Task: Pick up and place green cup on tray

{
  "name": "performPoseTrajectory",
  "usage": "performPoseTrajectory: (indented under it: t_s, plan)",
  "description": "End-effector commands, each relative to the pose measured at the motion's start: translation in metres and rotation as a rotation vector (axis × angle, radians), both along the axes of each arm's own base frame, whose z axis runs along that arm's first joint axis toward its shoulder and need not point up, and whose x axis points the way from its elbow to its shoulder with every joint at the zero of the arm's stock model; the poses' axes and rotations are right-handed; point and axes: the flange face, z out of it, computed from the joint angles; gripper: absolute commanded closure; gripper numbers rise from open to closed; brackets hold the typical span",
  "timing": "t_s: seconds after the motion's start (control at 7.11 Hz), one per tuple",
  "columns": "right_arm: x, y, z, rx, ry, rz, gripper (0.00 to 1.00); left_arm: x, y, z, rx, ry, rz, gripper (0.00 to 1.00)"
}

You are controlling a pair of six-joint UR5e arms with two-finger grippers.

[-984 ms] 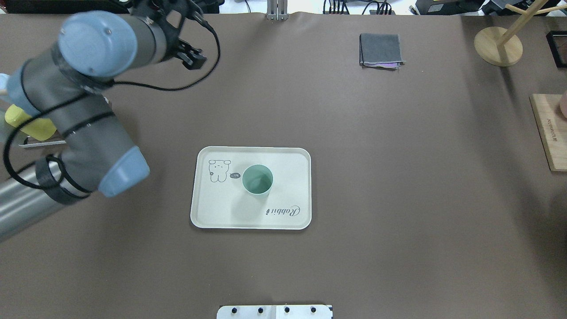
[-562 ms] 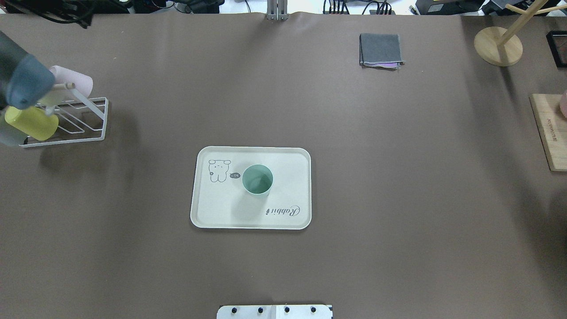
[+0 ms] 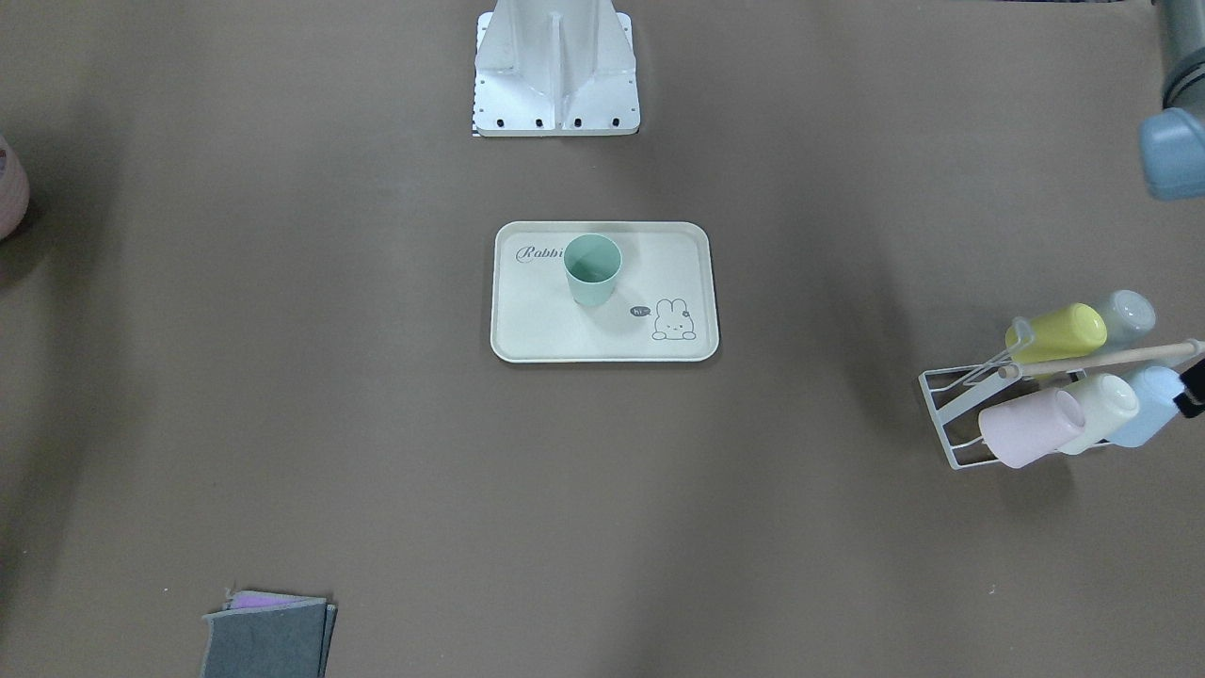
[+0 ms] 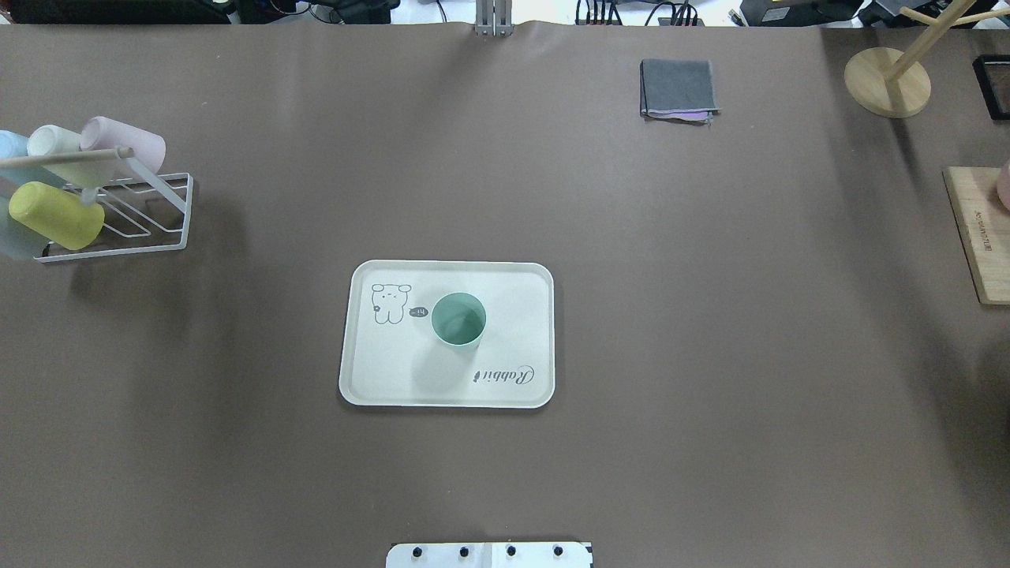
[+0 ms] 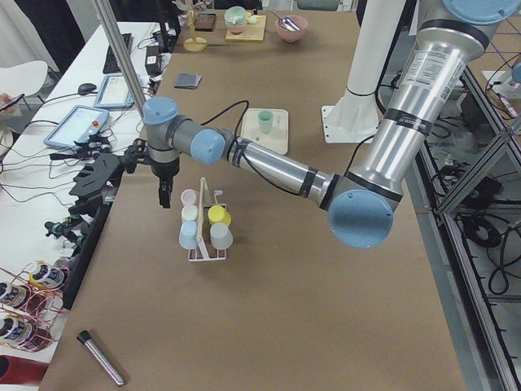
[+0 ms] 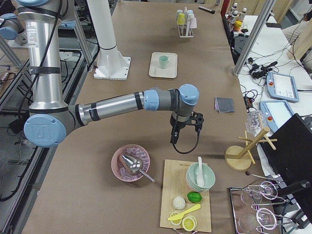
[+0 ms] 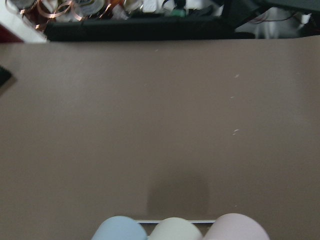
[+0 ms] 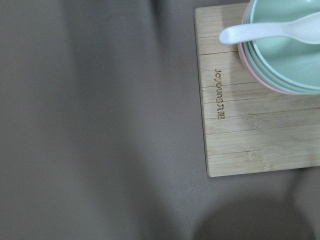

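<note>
The green cup stands upright near the middle of the cream tray, between the bunny drawing and the "Rabbit" script. Both show in the front view, the cup on the tray. Neither gripper touches them. My left gripper shows only in the exterior left view, hanging beside the cup rack, far from the tray. My right gripper shows best in the exterior right view, above the table near the wooden board. I cannot tell whether either is open or shut.
A white wire rack with several pastel cups stands at the table's left side. A folded grey cloth lies at the back right. A wooden stand and a wooden board with stacked bowls are at the far right.
My left arm has swung out of the overhead view to the left, uncovering the cup rack. The green cup and the tray have not moved.
</note>
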Motion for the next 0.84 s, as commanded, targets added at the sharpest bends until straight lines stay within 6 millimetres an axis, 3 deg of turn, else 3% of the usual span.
performPoseTrajectory:
  t_s: [0.0,0.28,0.7]
  plan:
    - [-0.001,0.000,-0.001,-0.003,-0.001,0.004,0.00,-0.047,0.082,0.089,0.001,0.040,0.064,0.02]
    - [-0.003,-0.001,-0.002,0.001,0.000,0.002,0.00,-0.056,0.101,0.095,0.018,0.022,0.076,0.02]
    - [-0.004,-0.001,-0.002,0.001,-0.001,0.001,0.00,-0.058,0.106,0.100,0.062,0.016,0.119,0.02]
